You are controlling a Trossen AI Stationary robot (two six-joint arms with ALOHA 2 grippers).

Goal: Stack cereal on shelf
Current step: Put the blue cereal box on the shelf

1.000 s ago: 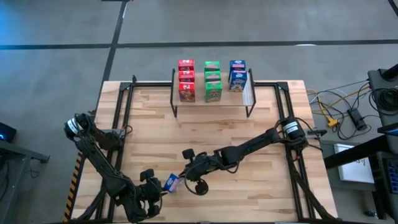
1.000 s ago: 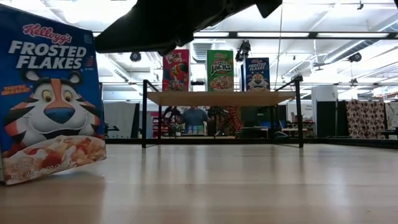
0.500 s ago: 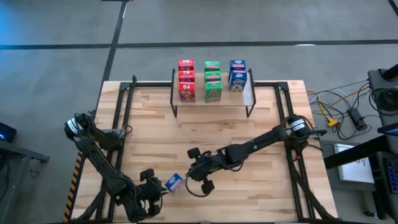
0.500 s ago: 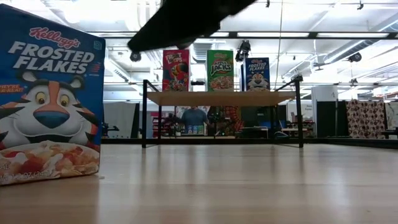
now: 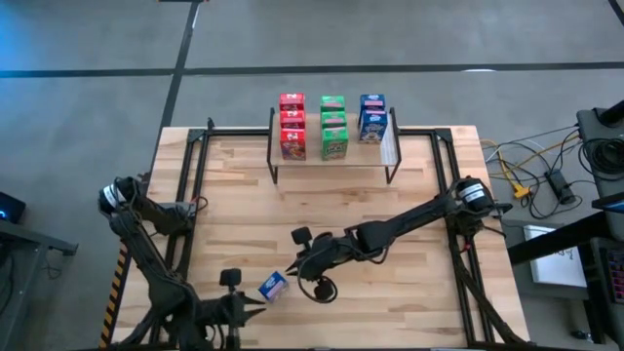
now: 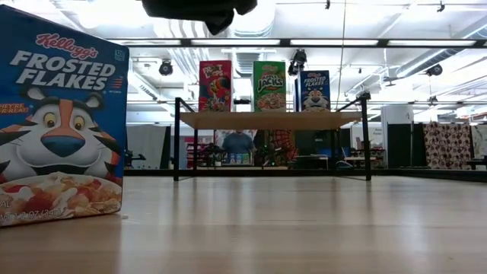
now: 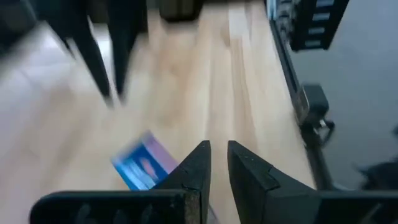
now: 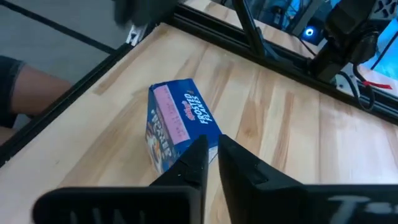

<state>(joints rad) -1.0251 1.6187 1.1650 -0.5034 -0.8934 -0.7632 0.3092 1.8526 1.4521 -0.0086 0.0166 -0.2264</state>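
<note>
Cereal (image 5: 331, 125) in colour rows atop shelf (image 5: 390, 146)

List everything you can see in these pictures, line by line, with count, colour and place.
Table: one, light wood, under everything.
Shelf: one, wooden top on black legs, far edge of the table.
Red boxes: three, red, in a row on the shelf's left side.
Green boxes: apparently three, green, in a row in the shelf's middle.
Blue boxes: two, blue, on the shelf's right side.
Loose box: one, blue, on the table near its front edge.
Cables: several, yellow and black, on the floor right of the table.
People: two, one far back in the room, one with a bare leg close by the table's front edge.
Left gripper: one, dark, shut, empty, front left by the loose box.
Right gripper: one, dark, shut, empty, pointing at the loose box.
</note>
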